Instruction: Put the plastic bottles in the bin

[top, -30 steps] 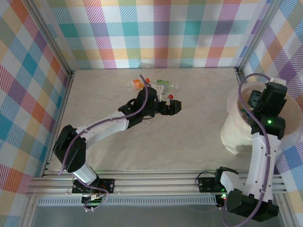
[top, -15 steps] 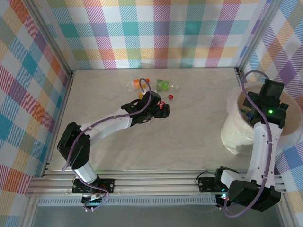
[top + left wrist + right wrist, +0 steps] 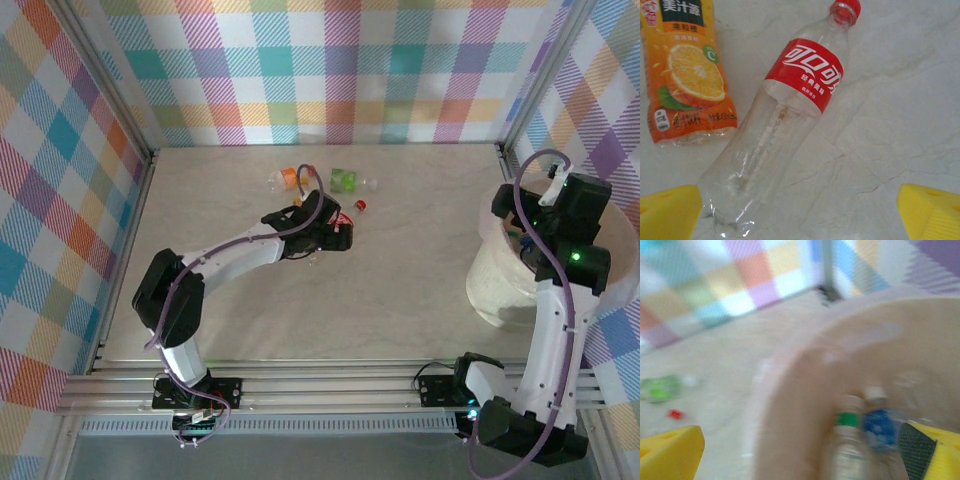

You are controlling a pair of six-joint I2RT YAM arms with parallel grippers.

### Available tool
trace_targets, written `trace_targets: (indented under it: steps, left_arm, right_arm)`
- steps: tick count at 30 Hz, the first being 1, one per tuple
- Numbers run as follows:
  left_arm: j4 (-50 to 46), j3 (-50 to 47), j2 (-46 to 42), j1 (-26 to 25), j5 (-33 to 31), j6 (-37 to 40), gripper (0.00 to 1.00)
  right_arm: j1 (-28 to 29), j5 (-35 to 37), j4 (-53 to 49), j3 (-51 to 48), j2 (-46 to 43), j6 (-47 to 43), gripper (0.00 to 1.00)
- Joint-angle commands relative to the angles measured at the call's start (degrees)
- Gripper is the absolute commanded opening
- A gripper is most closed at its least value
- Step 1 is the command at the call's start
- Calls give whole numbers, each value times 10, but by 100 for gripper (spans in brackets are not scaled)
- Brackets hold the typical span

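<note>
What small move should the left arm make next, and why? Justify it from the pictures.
Probably centre the open left gripper over the clear body of the red-labelled bottle and lower it. The jaws stand empty above the table. The bottle lies flat, off-centre below them, beside the orange juice bottle, and is not yet in the bin.
</note>
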Motion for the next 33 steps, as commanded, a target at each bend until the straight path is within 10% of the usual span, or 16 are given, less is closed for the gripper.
trace_targets:
  steps: [1,5,12,33]
  left_arm:
    - [-35,37,20,4,11,62,100]
    - [-62,70,58,7,-4,94,99]
    - [-121,168,145,13,-9,138,94]
    - [-115,163,223,8,36,125,86]
  right_arm:
    - [22,-205,84,-24,-21,65,100]
    - [87,-308,178,-66,-27,121,100]
    - [229,-237,191,-77,6,95,100]
    - [265,-184,225,-141,20,151,100]
